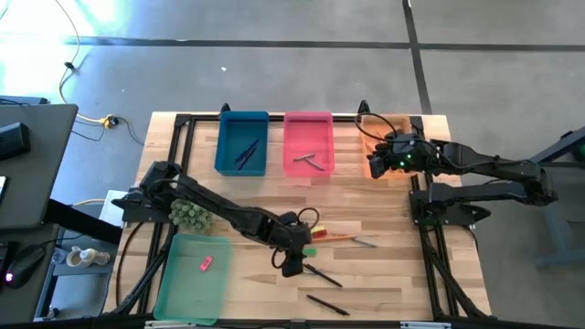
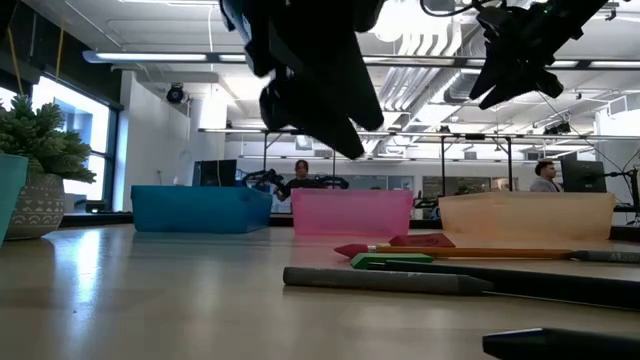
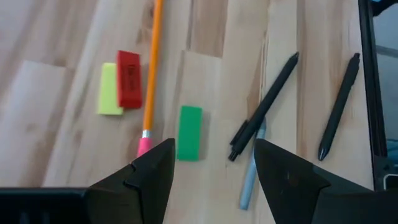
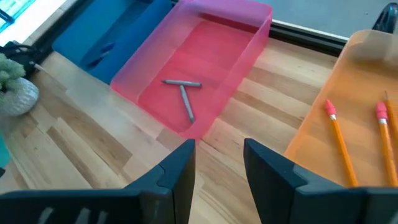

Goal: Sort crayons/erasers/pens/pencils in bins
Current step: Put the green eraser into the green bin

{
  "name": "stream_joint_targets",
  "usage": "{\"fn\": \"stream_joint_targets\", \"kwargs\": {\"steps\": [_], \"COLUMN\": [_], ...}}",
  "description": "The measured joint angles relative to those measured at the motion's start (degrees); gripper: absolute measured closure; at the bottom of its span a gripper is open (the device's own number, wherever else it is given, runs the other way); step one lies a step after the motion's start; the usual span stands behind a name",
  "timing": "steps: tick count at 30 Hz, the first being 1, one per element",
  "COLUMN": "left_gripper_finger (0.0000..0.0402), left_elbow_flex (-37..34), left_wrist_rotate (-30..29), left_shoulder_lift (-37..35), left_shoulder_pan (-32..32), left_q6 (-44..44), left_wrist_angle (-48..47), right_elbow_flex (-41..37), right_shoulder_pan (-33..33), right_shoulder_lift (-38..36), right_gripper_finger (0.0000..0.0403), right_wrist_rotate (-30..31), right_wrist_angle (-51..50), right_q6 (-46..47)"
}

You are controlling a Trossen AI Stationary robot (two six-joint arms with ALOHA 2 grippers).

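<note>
- Bench [image 1: 384, 274] of pale wood carries four bins: blue bin [image 1: 243, 143], pink bin [image 1: 308, 143], orange bin [image 1: 377, 146] along the far edge, green bin [image 1: 193, 277] near the front.
- Left tool [image 3: 214, 168] hangs released above a green eraser [image 3: 189, 132], beside an orange pencil [image 3: 152, 68], yellow eraser [image 3: 110, 89], red eraser [image 3: 129, 78] and two black pens [image 3: 264, 106].
- Right tool [image 4: 219, 163] hangs released near the orange bin, which holds three pencils [image 4: 339, 142].
- Pink bin holds two grey crayons [image 4: 185, 93].

2 crayons [image 4: 185, 93] in middle bin [image 4: 252, 34], 3 pencils [image 4: 340, 142] in right bin [image 4: 367, 59]
</note>
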Motion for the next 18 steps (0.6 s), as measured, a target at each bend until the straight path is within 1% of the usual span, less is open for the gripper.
{"fn": "stream_joint_targets", "kwargs": {"steps": [4,9,16,18], "left_gripper_finger": [0.0193,0.0193,0.0193,0.0193], "left_elbow_flex": [0.00,0.01,-0.06,0.04], "left_wrist_rotate": [-0.06,-0.54,-1.24,-2.92], "left_shoulder_lift": [2.31,5.36,8.07,8.34], "left_shoulder_pan": [-0.44,-0.83,-0.91,-0.95], "left_q6": [0.30,2.83,2.80,2.80], "left_wrist_angle": [2.51,4.98,4.83,5.31], "right_elbow_flex": [-0.04,-0.09,-0.11,-0.11], "right_shoulder_pan": [-0.02,-0.02,0.01,0.00], "right_shoulder_lift": [0.02,0.04,0.07,0.09], "right_gripper_finger": [0.0274,0.0274,0.0274,0.0274], "right_wrist_rotate": [0.11,1.00,1.00,0.98], "right_wrist_angle": [-1.47,-3.04,-3.37,-3.37], "right_q6": [0.00,0.44,0.55,0.61]}}
